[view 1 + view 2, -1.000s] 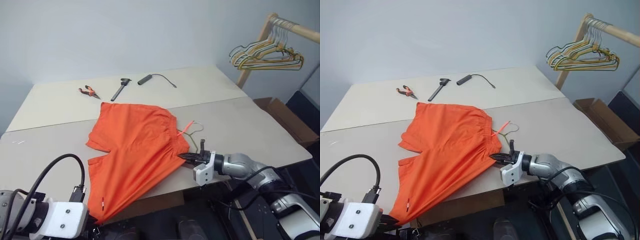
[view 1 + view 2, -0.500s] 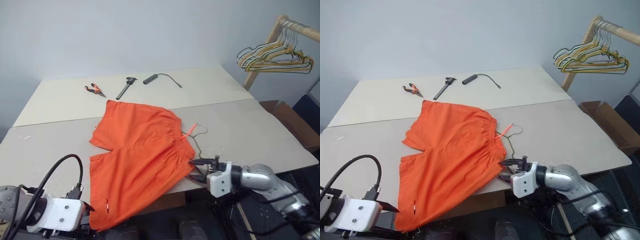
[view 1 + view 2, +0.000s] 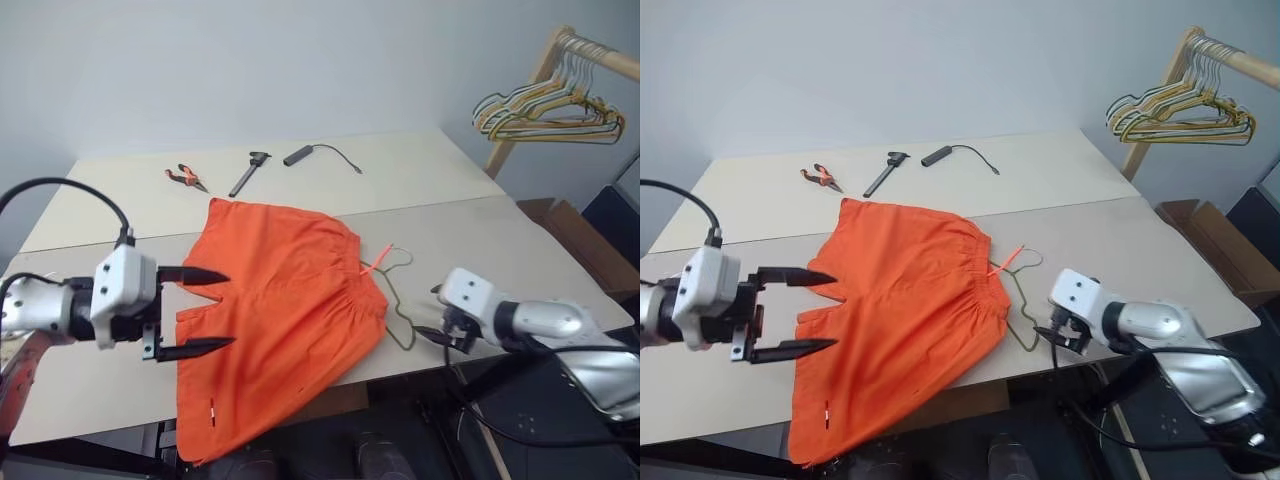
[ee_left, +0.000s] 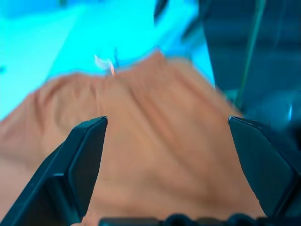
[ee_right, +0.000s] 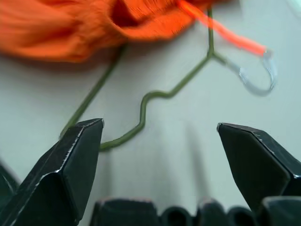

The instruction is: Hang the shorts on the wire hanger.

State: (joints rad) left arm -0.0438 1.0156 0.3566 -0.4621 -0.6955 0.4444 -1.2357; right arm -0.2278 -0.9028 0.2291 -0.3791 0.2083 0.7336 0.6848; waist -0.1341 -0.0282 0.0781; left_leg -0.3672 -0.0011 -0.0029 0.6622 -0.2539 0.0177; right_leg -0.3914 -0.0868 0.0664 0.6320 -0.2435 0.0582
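Both grippers stand spread and hold nothing: the left gripper [image 3: 205,311] hovers at the left edge of the bright orange lightweight fabric shorts [image 3: 283,310], its black fingers pointing right over a leg opening, and the right gripper [image 3: 1048,331] sits near the table's near edge, just right of the thin olive-green wire hanger [image 5: 155,94]. The shorts lie flat and rumpled across the middle of the pale beige table [image 3: 480,250], one leg drooping over the near edge, with an orange drawstring [image 3: 379,258] trailing right. The hanger pokes out from under the waistband on the right, its wire bent and its silvery hook [image 5: 257,75] lying on the tabletop. A brown cardboard box [image 3: 570,232] stands on the floor to the right; its contents cannot be made out.
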